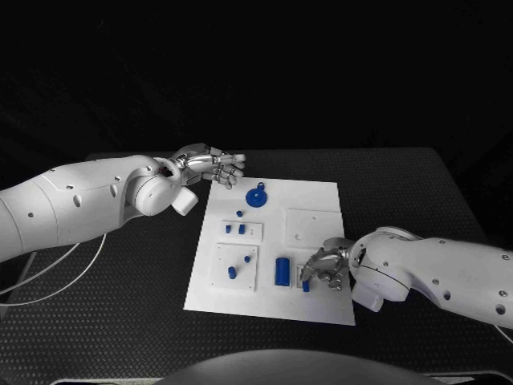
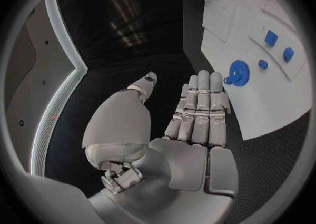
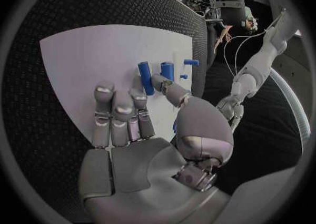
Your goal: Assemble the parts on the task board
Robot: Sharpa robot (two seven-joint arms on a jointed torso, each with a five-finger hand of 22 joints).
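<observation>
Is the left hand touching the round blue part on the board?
Apart. Left wrist view shows bare white board between the left hand and the round blue part.

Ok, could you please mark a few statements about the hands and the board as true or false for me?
1. The left hand holds a blue part. False: it holds nothing, and its fingers are stretched out by the far left corner of the task board.
2. The round blue part lies on the board's far end, near the left hand. True.
3. The right hand is at the board's near right part, beside the blue cylinder. True.
4. The task board is black and lies on a white table. False: the board is white and the table is black.
</observation>
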